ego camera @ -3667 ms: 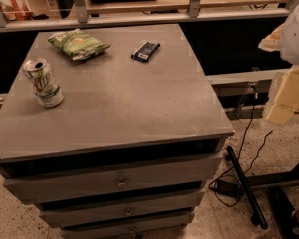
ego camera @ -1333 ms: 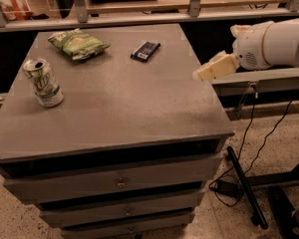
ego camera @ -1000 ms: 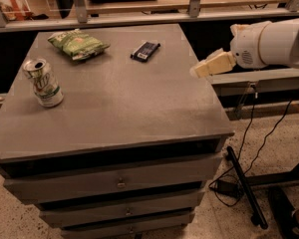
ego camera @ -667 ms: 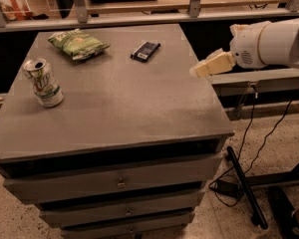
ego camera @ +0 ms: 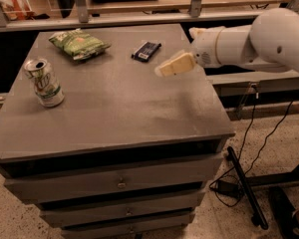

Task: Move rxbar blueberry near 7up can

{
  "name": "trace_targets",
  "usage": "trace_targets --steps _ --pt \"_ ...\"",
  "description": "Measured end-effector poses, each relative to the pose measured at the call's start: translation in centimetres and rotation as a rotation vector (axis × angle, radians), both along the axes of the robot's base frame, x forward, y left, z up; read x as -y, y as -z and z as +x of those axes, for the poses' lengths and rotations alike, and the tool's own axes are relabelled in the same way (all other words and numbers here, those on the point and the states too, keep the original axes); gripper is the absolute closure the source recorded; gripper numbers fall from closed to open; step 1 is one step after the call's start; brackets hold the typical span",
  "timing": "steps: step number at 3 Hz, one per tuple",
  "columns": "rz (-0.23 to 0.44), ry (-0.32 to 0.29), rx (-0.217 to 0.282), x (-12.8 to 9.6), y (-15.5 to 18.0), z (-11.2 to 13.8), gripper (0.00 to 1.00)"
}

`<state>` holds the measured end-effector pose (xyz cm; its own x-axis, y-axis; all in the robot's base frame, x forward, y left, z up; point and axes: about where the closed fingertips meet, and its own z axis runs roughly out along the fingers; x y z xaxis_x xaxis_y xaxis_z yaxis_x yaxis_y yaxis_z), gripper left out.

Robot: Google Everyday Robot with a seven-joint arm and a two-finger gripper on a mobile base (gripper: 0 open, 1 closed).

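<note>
Gripper (ego camera: 163,70) near rxbar blueberry (ego camera: 146,51)

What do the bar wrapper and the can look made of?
The rxbar blueberry: dark flat wrapper, likely plastic film, with whitish print. The 7up can: seemingly aluminium, glossy, with a bright metal rim. The pincer hovers above the tabletop, right of the bar in view.

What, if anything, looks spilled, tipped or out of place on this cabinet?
Nothing stands out. The silver-and-green 7up can stands upright, the dark blue rxbar blueberry wrapper and crinkled green chip bag lie flat at the back, no spill shows, and the gripper hovers right of the bar.
</note>
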<state>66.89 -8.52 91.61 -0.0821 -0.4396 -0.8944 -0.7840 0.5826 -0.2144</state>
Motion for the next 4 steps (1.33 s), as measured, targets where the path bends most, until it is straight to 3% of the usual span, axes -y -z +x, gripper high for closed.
trace_targets --steps 1,3,4 --pt "0.043 -0.027 -0.01 -3.3 1.7 1.5 0.0" --pt "0.1 0.05 0.004 -4.9 3.1 6.7 0.0" --pt "0.125 0.074 -0.01 -5.9 3.5 10.7 0.0"
